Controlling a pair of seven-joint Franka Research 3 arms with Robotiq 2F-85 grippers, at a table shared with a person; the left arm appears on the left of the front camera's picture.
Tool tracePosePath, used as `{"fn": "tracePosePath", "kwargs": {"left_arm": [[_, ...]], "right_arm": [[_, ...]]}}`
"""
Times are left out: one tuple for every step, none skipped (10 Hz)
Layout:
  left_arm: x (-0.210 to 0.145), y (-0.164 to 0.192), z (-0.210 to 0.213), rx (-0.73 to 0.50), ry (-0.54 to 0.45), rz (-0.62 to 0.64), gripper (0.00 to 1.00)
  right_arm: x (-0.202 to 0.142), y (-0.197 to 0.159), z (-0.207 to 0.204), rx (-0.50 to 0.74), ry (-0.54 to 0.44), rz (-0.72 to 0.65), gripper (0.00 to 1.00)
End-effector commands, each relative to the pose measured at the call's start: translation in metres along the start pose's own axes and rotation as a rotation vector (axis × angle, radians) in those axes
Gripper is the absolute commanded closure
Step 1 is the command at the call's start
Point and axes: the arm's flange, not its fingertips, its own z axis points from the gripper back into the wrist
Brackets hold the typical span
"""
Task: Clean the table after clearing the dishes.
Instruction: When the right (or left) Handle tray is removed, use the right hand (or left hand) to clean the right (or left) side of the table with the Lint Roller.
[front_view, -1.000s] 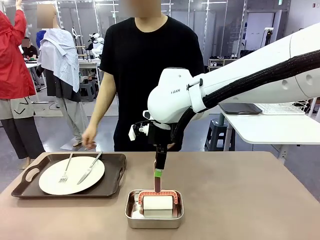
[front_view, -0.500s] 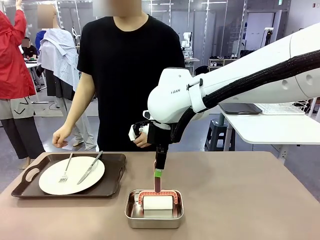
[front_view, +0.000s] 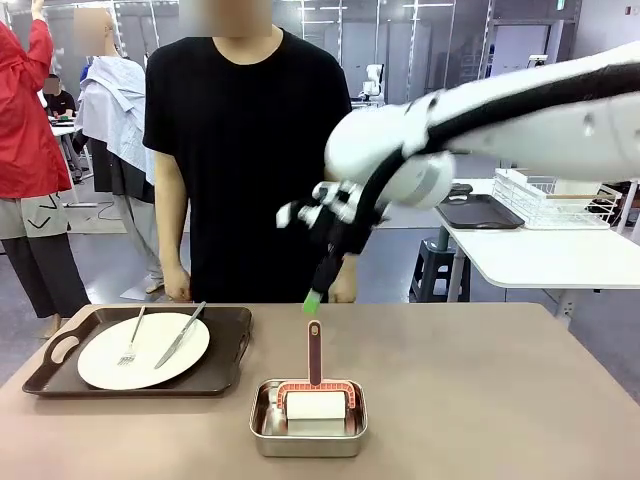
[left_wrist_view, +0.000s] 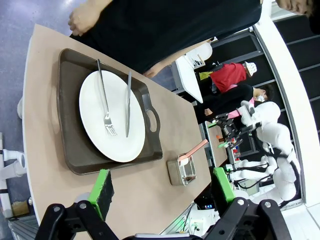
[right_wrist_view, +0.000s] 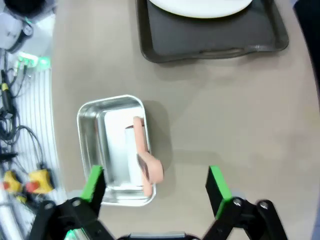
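We are raising the right gripper (front_view: 313, 298), jaws spread, above the roller handle (front_view: 315, 352); descending off-centre risks toppling it.

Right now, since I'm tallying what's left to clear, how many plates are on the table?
1. The white plate lies on the dark tray at the left end of the table; none seems hidden.

Right pincer (front_view: 313, 299) clear above roller handle (front_view: 315, 352) in steel pan (front_view: 259, 422) — plate (front_view: 100, 370) on tray (front_view: 226, 358) leftward
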Motion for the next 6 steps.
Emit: {"fn": "tracePosePath", "kwargs": {"left_arm": [[-0.001,-0.001,0.003,-0.010,-0.001,-0.014,0.00],[-0.001,-0.001,0.003,-0.010,-0.001,-0.014,0.00],[-0.001,-0.001,0.003,-0.010,-0.001,-0.014,0.00],[-0.001,-0.001,0.003,-0.010,-0.001,-0.014,0.00],[-0.001,-0.001,0.003,-0.010,-0.001,-0.014,0.00],[-0.001,-0.001,0.003,-0.010,-0.001,-0.014,0.00]], "right_arm": [[-0.051,-0.024,0.059,0.158,-0.247,-0.232,0.00],[-0.091,-0.037,0.076,0.323,-0.424,-0.389,0.00],[-0.137,-0.047,0.083,0.417,-0.594,-0.479,0.00],[-0.190,-0.049,0.086,0.471,-0.710,-0.590,0.00],[-0.244,-0.042,0.094,0.475,-0.816,-0.681,0.00],[-0.300,-0.027,0.104,0.465,-0.922,-0.742,0.00]]}}
